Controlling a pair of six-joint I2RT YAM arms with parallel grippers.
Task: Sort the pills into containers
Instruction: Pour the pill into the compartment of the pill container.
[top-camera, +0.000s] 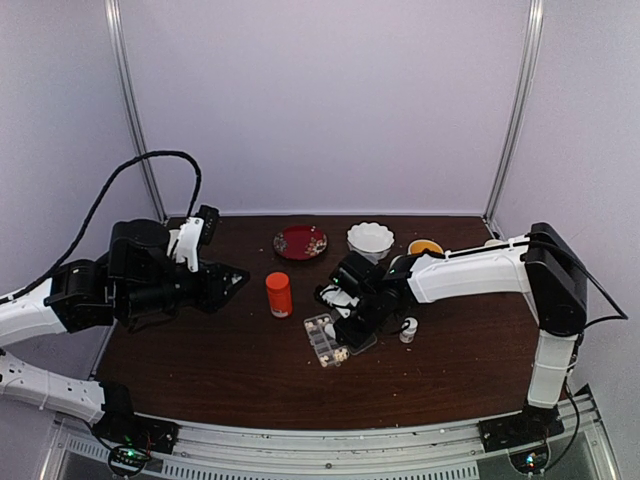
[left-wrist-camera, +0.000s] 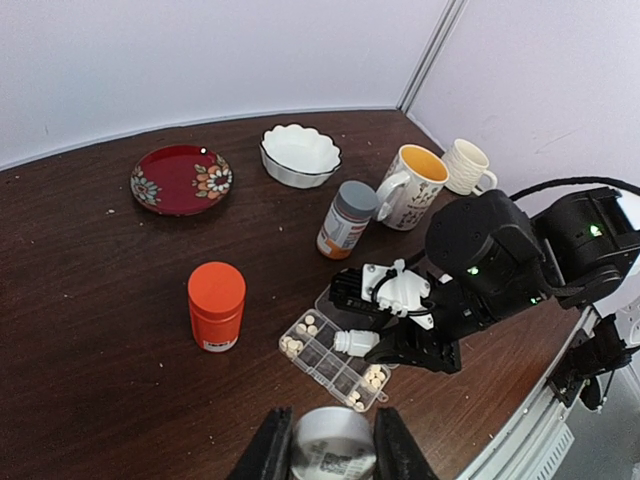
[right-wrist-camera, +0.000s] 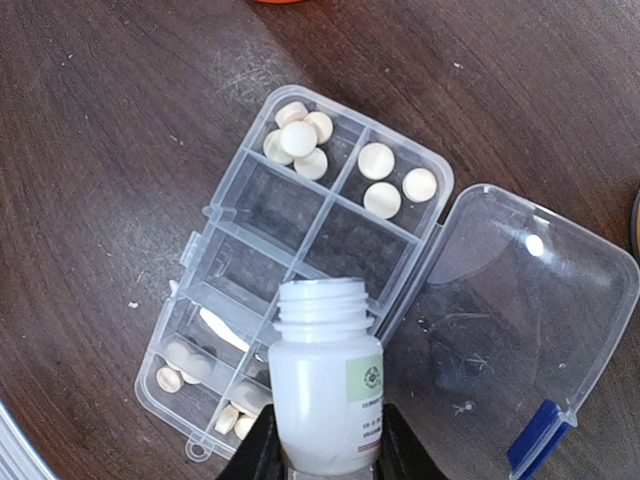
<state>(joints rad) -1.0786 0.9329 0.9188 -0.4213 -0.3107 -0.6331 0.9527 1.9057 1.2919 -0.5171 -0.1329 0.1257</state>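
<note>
Top external view, from the left: left gripper (top-camera: 232, 281) over the left part of the brown table (top-camera: 200, 370), clenched on a pale round bottle (left-wrist-camera: 330, 448) cap, seen between its fingers (left-wrist-camera: 268, 450) in the left wrist view. Next to the right, orange bottle (top-camera: 279, 293) standing upright, red plate (top-camera: 300, 241) behind it. Then the pill box (top-camera: 312, 325) near the middle of the table, lying open, its clear lid (right-wrist-camera: 500, 330) folded out flat to one side. In the right wrist view, pills (right-wrist-camera: 298, 138) in the two far cells and in the cells at the near end. Right gripper (top-camera: 352, 318) just above the box, grasping a white bottle (right-wrist-camera: 325, 390) with no cap, open mouth pointing over the cells. Further right, at the back, white bowl (top-camera: 370, 238) and yellow mug (top-camera: 425, 246).
</note>
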